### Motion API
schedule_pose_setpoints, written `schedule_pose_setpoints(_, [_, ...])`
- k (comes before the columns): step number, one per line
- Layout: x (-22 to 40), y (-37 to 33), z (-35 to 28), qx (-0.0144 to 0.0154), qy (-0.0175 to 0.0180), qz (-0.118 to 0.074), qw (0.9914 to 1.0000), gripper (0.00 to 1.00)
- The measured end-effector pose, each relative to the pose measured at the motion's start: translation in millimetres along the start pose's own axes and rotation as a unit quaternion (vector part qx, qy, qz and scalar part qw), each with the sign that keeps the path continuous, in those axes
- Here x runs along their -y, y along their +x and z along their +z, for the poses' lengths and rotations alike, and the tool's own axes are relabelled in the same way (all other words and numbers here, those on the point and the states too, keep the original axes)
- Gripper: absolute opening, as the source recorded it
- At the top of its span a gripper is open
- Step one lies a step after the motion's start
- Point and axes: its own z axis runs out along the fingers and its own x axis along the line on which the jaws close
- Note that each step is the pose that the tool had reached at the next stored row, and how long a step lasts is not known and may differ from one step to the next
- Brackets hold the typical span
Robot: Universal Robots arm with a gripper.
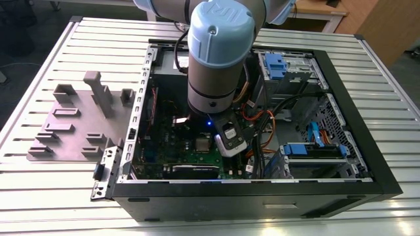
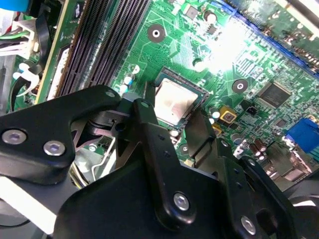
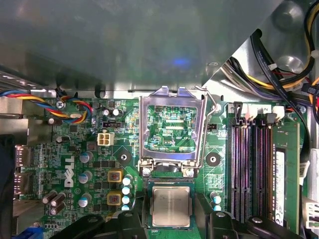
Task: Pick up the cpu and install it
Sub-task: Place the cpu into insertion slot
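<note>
The cpu (image 3: pixel 171 205), a small silvery square chip, lies flat in its socket on the green motherboard (image 3: pixel 89 149); it is also seen in the second wrist view (image 2: pixel 174 101). The hinged silver socket frame (image 3: pixel 172 94) stands swung up beside it. My gripper (image 3: pixel 171 221) hovers right over the chip, its black fingers (image 2: pixel 145 117) standing apart on either side of the socket. The gap between them looks wider than the chip. In the exterior view my gripper (image 1: pixel 220 147) reaches down into the open computer case (image 1: pixel 367 162) beside the cpu (image 1: pixel 200 144).
Black memory slots (image 3: pixel 249 169) run beside the socket. Bundled cables (image 3: pixel 279 55) and blue drive bays (image 1: pixel 315 150) crowd the case on the exterior view's right. A grey fixture plate (image 1: pixel 72 123) with upright blocks lies on the slatted table on the exterior view's left.
</note>
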Motion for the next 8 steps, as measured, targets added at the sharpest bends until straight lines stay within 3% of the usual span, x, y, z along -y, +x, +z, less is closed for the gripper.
schedule_pose_setpoints(8, [0.6, 0.0, 2.6, 0.0, 0.0001, 0.0, 1.0, 0.51])
